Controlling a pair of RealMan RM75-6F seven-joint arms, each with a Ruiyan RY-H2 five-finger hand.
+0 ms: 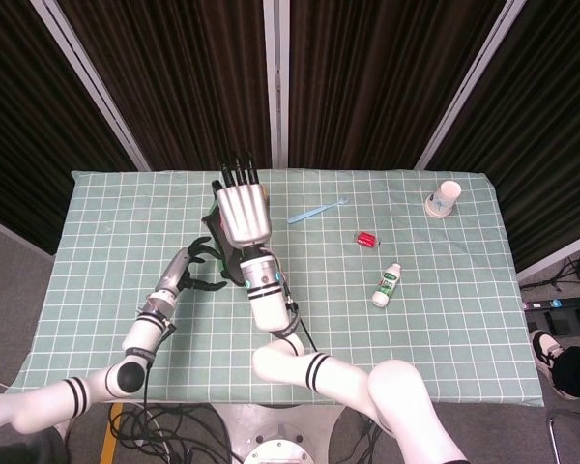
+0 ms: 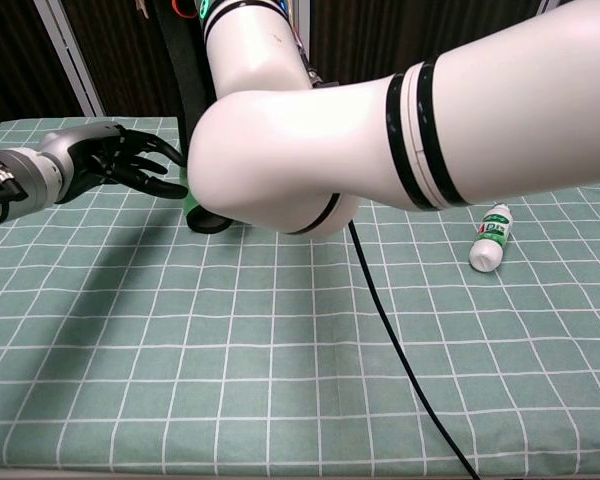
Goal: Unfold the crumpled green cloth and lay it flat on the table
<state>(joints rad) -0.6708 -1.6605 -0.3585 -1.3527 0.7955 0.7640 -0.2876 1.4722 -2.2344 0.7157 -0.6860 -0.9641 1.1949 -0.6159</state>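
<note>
My right hand is raised over the table's middle, seen from the back with fingers pointing away, and it holds the green cloth up. The cloth has a dark backing and hangs below that hand. In the chest view it shows as a dark strip with a green lower corner near the table. My left hand has its fingers spread and reaches toward that lower corner. I cannot tell whether its fingertips touch the cloth. My right forearm hides most of the cloth in the chest view.
On the checked tablecloth lie a small white bottle, a red item, a blue toothbrush-like stick and a white cup at the far right. A black cable runs from my right arm across the front.
</note>
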